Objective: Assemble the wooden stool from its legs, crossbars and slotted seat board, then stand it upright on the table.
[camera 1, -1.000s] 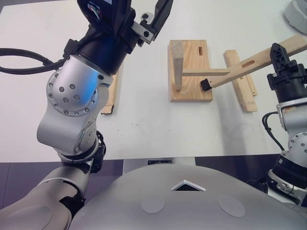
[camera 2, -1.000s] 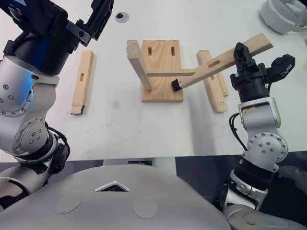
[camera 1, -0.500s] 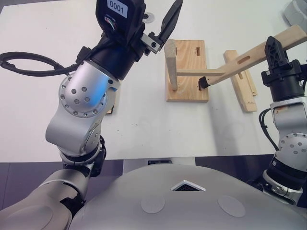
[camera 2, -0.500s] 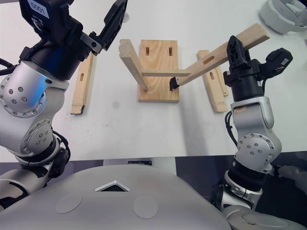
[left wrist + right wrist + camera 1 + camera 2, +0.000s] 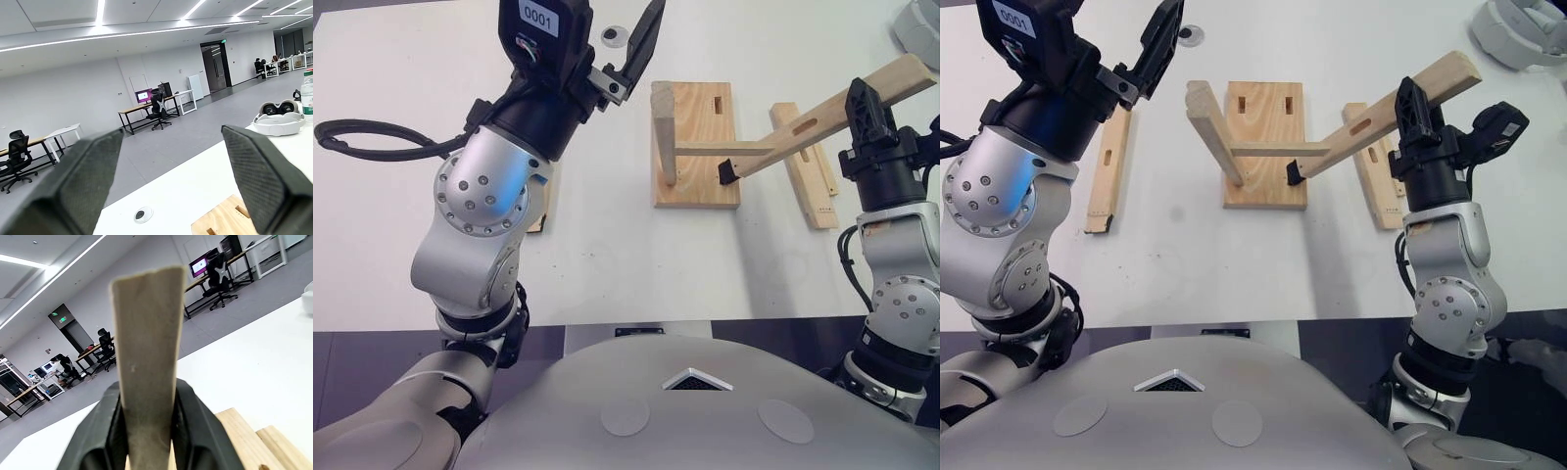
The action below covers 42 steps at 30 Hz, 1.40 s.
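Note:
The slotted seat board (image 5: 705, 184) lies flat mid-table. One leg (image 5: 663, 132) stands in it, with a crossbar (image 5: 720, 149) running sideways from that leg. My right gripper (image 5: 864, 110) is shut on a second leg (image 5: 808, 122), also seen in the right wrist view (image 5: 145, 357). This leg slants down to its black foot cap (image 5: 726, 173) over the board and meets the crossbar's free end. Loose legs lie right of the board (image 5: 808, 181) and at the left (image 5: 1108, 166). My left gripper (image 5: 171, 186) hangs open, raised left of the standing leg.
A white headset (image 5: 1516, 31) sits at the far right corner. A round cable grommet (image 5: 1189, 35) is set into the table behind the board. A black cable (image 5: 372, 137) loops at the left. Bare table stretches in front of the board.
My left gripper sank a little, with barely any sideways motion. The right gripper shifted left and tipped its leg steeper, with the foot cap staying over the board.

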Motion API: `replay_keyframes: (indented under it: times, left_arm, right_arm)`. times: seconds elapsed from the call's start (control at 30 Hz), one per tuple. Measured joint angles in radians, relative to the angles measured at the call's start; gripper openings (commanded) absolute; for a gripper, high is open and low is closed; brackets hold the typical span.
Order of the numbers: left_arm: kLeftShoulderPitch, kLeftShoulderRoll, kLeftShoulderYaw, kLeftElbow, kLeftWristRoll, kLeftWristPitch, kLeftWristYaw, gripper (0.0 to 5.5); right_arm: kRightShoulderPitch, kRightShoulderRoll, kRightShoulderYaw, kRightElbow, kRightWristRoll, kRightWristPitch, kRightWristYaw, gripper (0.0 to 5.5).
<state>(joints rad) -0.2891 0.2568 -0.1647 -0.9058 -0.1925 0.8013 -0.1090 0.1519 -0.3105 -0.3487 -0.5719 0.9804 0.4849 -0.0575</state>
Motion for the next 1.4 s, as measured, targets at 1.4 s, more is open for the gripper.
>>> replay_keyframes:
  times: [1.4]
  left_arm:
    - [-0.117, -0.039, -0.090, 0.045, 0.045, 0.019, -0.003, 3.70]
  right_arm:
    - [0.101, 0.059, 0.183, -0.143, -0.402, -0.144, 0.071, 1.02]
